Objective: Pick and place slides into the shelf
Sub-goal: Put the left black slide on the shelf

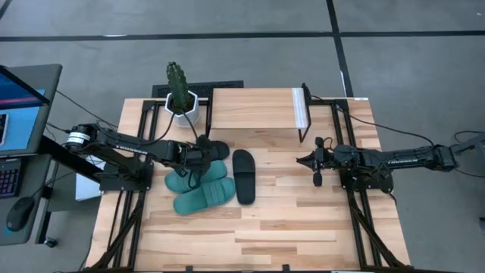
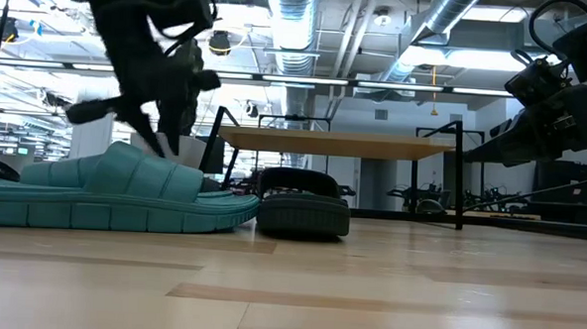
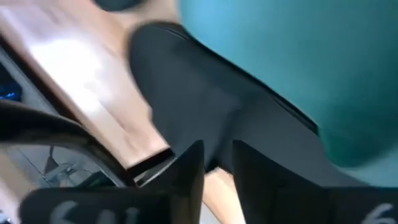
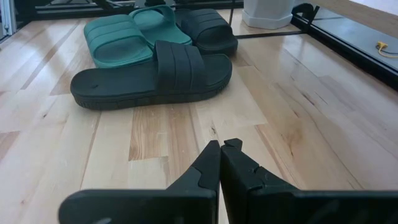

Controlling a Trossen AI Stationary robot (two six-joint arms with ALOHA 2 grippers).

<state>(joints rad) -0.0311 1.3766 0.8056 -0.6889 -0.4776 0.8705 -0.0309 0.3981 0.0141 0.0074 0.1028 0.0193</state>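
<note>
Centre-left of the high view, left gripper (image 1: 203,154) over matte black rubber slide (image 1: 214,149), jaws slightly parted, grip unclear; right gripper (image 1: 315,161) closed, idle; next: lift to wood-panel shelf (image 1: 254,108).

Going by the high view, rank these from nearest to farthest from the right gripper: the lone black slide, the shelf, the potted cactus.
From the right gripper, on the table's right side:
1. The shelf, at the back edge. Its right end is clearly nearer than the slide.
2. The lone black slide, lying mid-table to the gripper's left.
3. The potted cactus, back left, plainly farthest.

cactus (image 1: 176,82) in white pot (image 1: 184,114) | laptop (image 1: 19,106) | mouse (image 1: 18,213)
</note>
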